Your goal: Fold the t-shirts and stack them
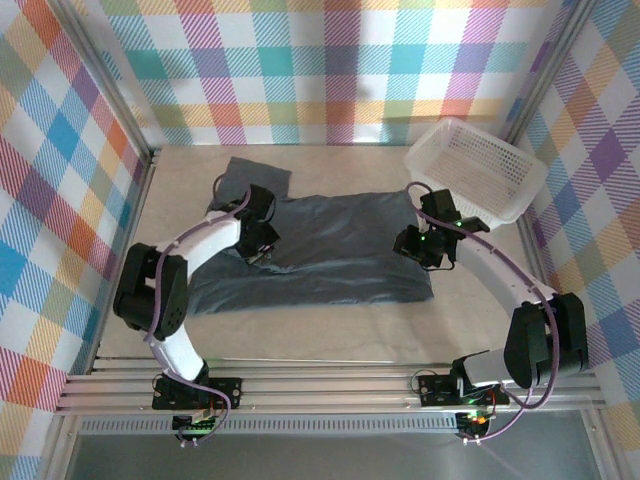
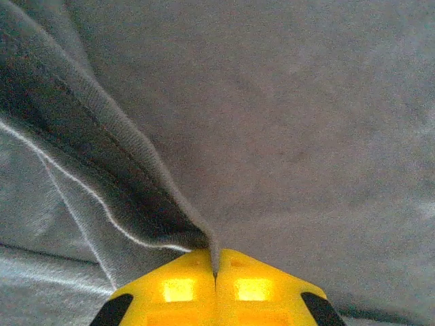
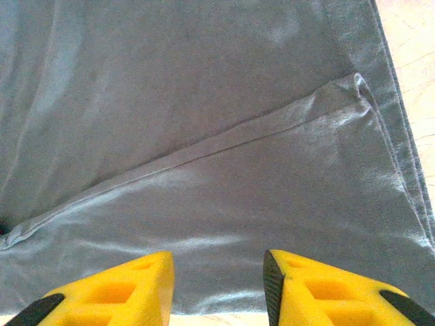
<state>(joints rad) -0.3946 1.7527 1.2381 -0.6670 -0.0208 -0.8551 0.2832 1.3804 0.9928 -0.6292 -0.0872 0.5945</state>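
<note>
The dark grey t-shirt [image 1: 340, 250] lies spread across the middle of the table, one sleeve reaching toward the back left. My left gripper [image 1: 265, 250] sits on the shirt's left part. In the left wrist view its yellow fingers [image 2: 177, 288] are shut on a raised fold of the t-shirt [image 2: 285, 136], and the left gripper [image 2: 215, 257] pinches a thin ridge of cloth. My right gripper [image 1: 412, 245] hovers at the shirt's right edge. The right gripper [image 3: 217, 261] is open just above the t-shirt [image 3: 204, 102], with nothing between its fingers.
A white mesh basket [image 1: 480, 170] stands tilted at the back right, close to the right arm. Bare table [image 1: 330, 335] runs along the front of the shirt. Checked walls enclose the table on three sides.
</note>
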